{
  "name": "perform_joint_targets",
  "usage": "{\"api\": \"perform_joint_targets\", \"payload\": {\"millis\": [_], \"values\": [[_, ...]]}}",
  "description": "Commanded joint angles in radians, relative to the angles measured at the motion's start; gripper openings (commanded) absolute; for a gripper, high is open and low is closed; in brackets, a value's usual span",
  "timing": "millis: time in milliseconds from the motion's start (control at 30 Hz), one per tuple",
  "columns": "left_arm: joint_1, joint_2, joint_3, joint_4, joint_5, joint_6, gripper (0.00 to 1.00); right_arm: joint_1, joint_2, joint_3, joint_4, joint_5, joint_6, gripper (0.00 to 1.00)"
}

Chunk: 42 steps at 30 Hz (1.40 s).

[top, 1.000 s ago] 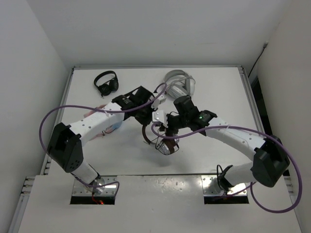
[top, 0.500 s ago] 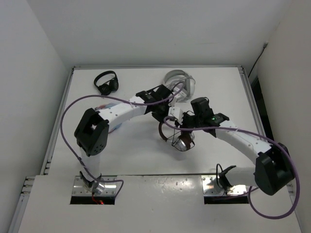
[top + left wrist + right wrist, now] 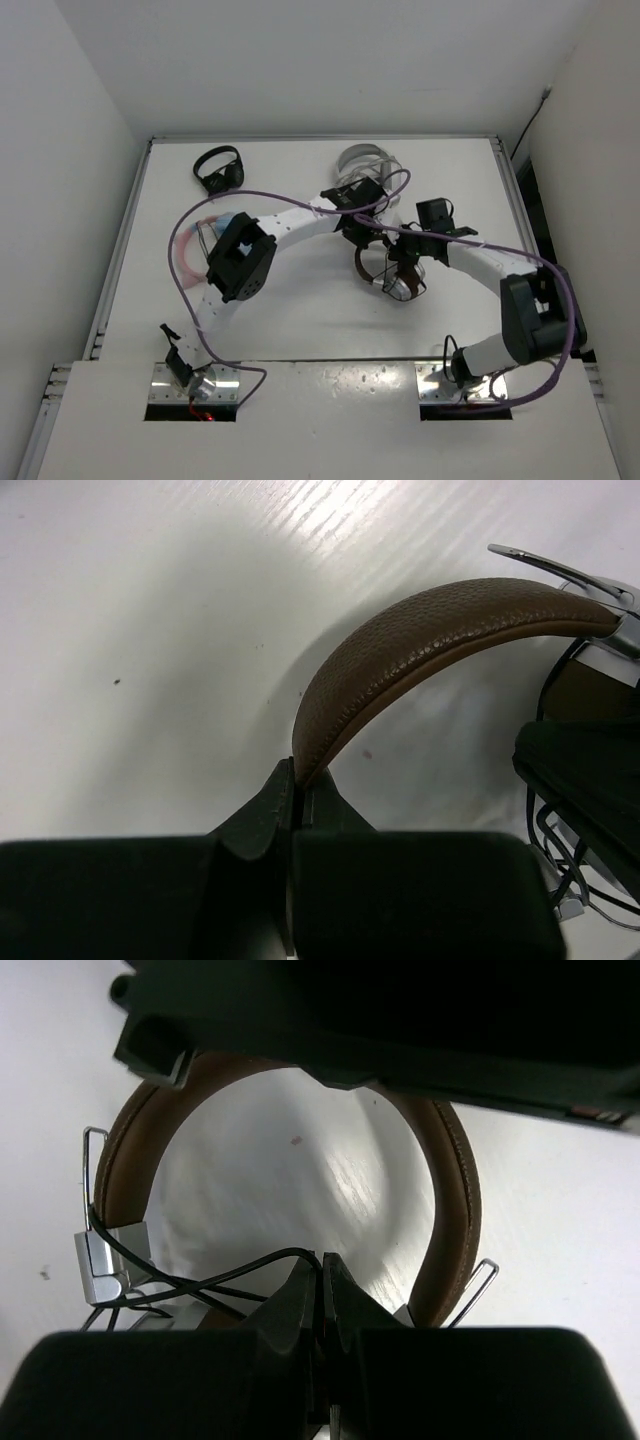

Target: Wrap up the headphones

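1. Two grippers are on the headphones, which they are moving low over the table, just nearer to you than the white-grey headphones and slightly to their right.
2. Your left gripper has its jaws clamped on the brown headband, which arches up and away from the fingertips.
3. Your right gripper has its jaws pressed together, and the thin black cable runs straight into the pinch. I judge the cable to be gripped, though the contact itself is very small in view.
4. Use the left grip as your anchor. Hold the headband firm and level so the frame cannot swing while the cable is led round it.
5. Lead the cable with the right arm in even turns under light tension: enough to lay each turn snug, not enough to drag it through the fingers or tug at its root.
6. Watch the loose strands beside the silver bracket, which look likely to snag there.
7. From above, both arms cover most of the headphones, so you cannot count any turns made.
8. No plug end shows in any view.
9. A dark arm body blocks the top of the right wrist view.
10. Left of the white-grey headphones, well apart, sit the small black headphones. Leave both of those pairs alone.
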Motion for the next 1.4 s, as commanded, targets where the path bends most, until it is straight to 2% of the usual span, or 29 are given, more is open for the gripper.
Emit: {"api": "perform_joint_targets", "payload": {"millis": [0,267,333,400,433,533,567,667,800,867,1033,1167,1367], "values": [[0.007,0.033,0.078,0.031,-0.02,-0.036,0.0,-0.03,0.076,0.036,0.006,0.035,-0.006,0.0],[0.007,0.125,0.172,0.054,-0.029,-0.056,0.0,-0.039,0.188,0.096,0.006,0.067,-0.006,0.0],[0.007,0.135,0.183,0.054,-0.029,-0.056,0.04,-0.039,0.2,0.116,0.006,0.076,0.003,0.0],[0.017,0.145,0.183,0.054,-0.012,-0.066,0.1,-0.039,0.213,0.13,-0.009,0.085,0.003,0.0],[0.017,0.145,0.183,0.054,-0.001,-0.066,0.19,-0.03,0.222,0.139,-0.009,0.085,0.003,0.0],[0.027,0.145,0.172,0.054,0.011,-0.066,0.3,-0.03,0.222,0.139,-0.009,0.108,0.003,0.01],[0.027,0.134,0.163,0.065,0.023,-0.076,0.48,-0.03,0.222,0.139,-0.009,0.108,0.003,0.01],[0.049,0.125,0.152,0.074,0.035,-0.086,0.55,-0.03,0.222,0.139,-0.019,0.108,0.003,0.01],[0.06,0.047,0.078,0.128,0.069,-0.108,0.56,-0.03,0.222,0.139,-0.019,0.108,0.003,0.01],[0.081,-0.022,0.004,0.195,0.133,-0.108,0.56,-0.021,0.222,0.139,-0.019,0.108,0.003,0.01],[0.116,-0.163,-0.162,0.341,0.285,-0.157,0.42,-0.012,0.222,0.139,-0.019,0.108,0.003,0.01],[0.139,-0.236,-0.267,0.427,0.399,-0.221,0.44,-0.012,0.222,0.148,-0.019,0.108,0.012,0.01],[0.139,-0.225,-0.35,0.474,0.526,-0.287,0.47,-0.012,0.213,0.157,-0.019,0.088,0.012,0.01]]}}
